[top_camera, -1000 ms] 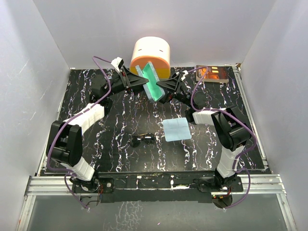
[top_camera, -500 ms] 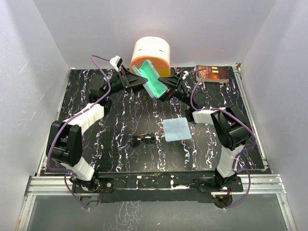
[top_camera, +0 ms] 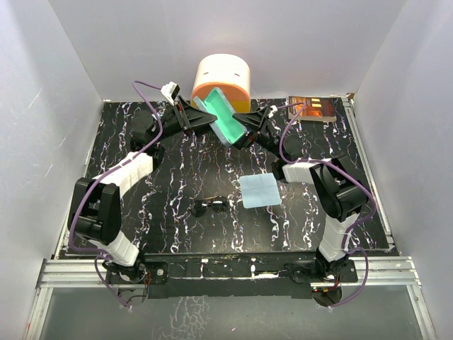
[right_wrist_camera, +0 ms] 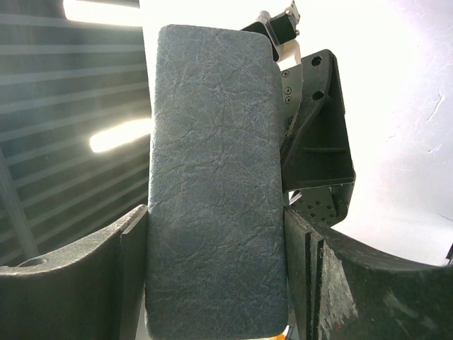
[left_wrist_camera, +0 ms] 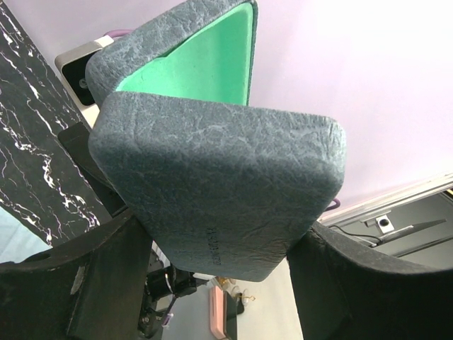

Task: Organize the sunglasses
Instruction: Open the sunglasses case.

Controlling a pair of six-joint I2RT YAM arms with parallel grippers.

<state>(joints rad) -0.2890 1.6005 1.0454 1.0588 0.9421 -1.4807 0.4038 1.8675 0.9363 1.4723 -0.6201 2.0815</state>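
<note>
The sunglasses [top_camera: 211,206] lie folded on the black marbled table [top_camera: 177,227], near the front middle, away from both grippers. The grey-blue case [top_camera: 224,119] with teal lining is held open in the air at the back middle. My left gripper [top_camera: 200,117] is shut on one half of the case [left_wrist_camera: 219,191]. My right gripper [top_camera: 244,132] is shut on the other half [right_wrist_camera: 216,184]. The case fills both wrist views. The sunglasses do not show in the wrist views.
A light-blue square cloth [top_camera: 260,190] lies right of the sunglasses. An orange and cream round container [top_camera: 223,81] stands at the back behind the case. A book sits at the back right corner. White walls surround the table.
The case has swung open wider and tilted, its teal lining turning more toward the camera. Both grippers shifted slightly with it. The sunglasses and cloth have not moved.
</note>
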